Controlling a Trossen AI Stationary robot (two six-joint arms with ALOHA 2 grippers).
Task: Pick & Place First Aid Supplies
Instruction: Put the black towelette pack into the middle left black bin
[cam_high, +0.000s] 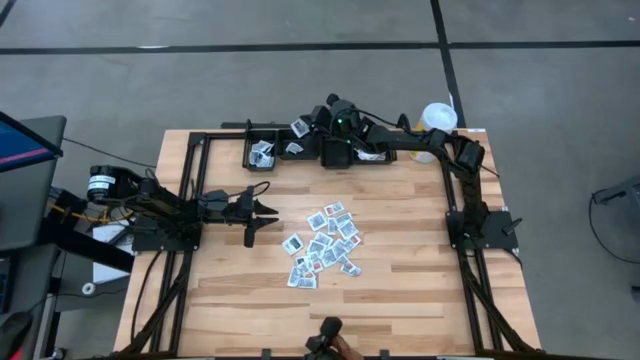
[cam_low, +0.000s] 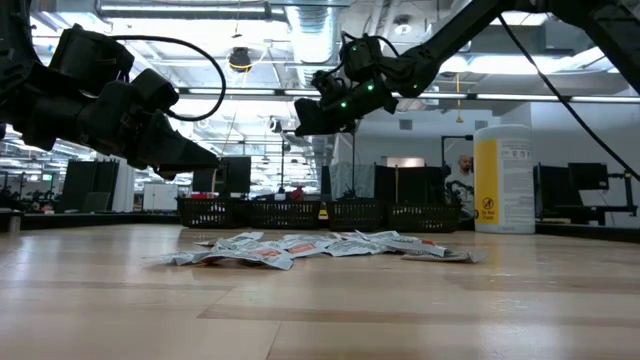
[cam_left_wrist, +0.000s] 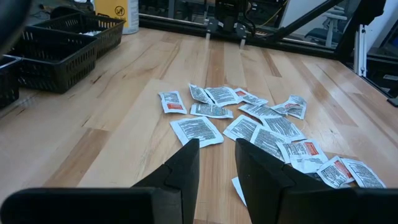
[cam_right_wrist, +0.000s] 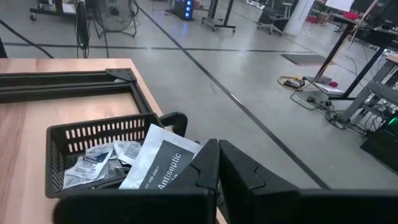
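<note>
The first aid supplies are small white packets with grey and red print, lying in a loose pile (cam_high: 322, 245) in the middle of the table, also seen in the low view (cam_low: 310, 247) and the left wrist view (cam_left_wrist: 261, 124). My left gripper (cam_high: 268, 212) (cam_left_wrist: 217, 149) hovers open just left of the pile, above the wood. My right gripper (cam_high: 318, 122) (cam_right_wrist: 217, 165) is raised at the far edge over a black basket (cam_right_wrist: 81, 140) that holds one packet, and it is shut on a white antiseptic packet (cam_right_wrist: 158, 165). My right gripper pinches the white antiseptic packet between its two fingers at one edge (cam_right_wrist: 189, 163). The packet is lifted clear and sticks out forward from the fingertips, tilted over the basket's open top. The gripper's own fingers hide the exact spot of contact.
Black mesh baskets (cam_high: 262, 152) stand in a row along the far edge, also seen in the left wrist view (cam_left_wrist: 56, 43). A tall white-and-yellow canister (cam_high: 437, 118) (cam_low: 503, 178) stands at the far right corner. Bare wood lies near and right of the pile.
</note>
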